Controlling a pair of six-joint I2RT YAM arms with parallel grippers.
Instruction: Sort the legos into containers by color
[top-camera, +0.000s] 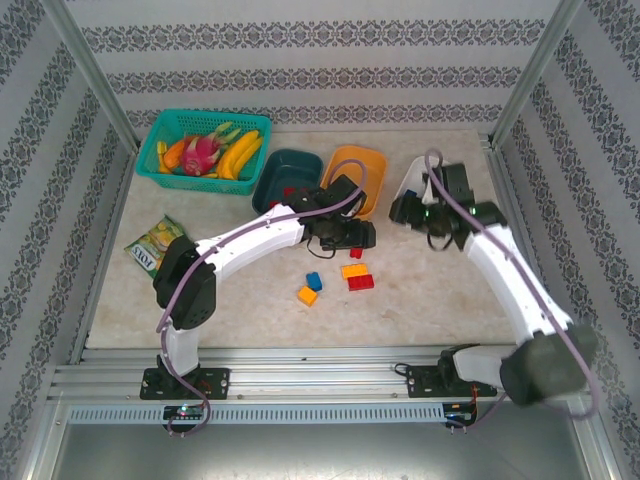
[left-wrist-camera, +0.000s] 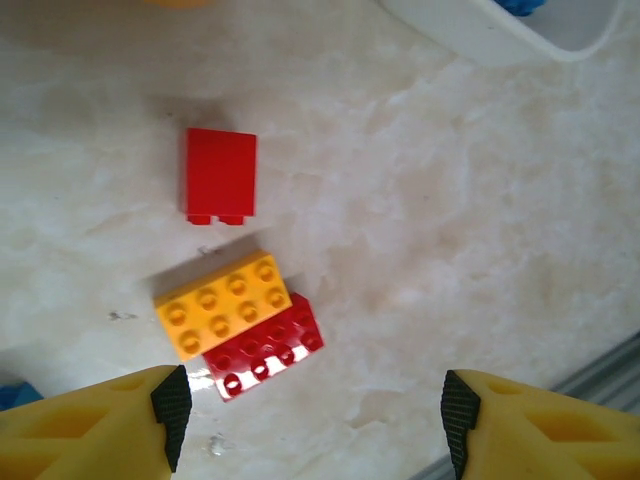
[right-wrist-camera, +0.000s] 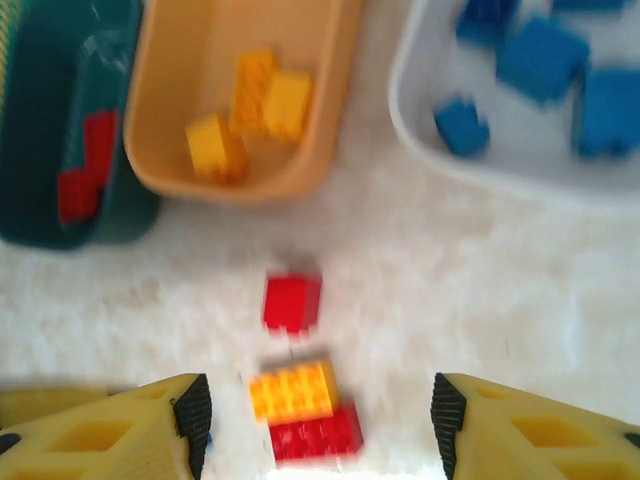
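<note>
Hovering spread and empty, the left hand (left-wrist-camera: 315, 415) framed an orange-yellow studded plastic brick (left-wrist-camera: 222, 303) touching a red studded brick (left-wrist-camera: 265, 347) on the marbled counter (left-wrist-camera: 450, 250). The right hand (right-wrist-camera: 320, 420) was likewise spread and empty. Picking seemed underway. The next move called for closing on the separate small red brick, then carrying it to the dark green plastic tub.

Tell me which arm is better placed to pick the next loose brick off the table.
Left. The left tool hangs open close over the touching yellow brick and red brick; the right tool, also open, views them from farther back, nearer the white tub.
</note>
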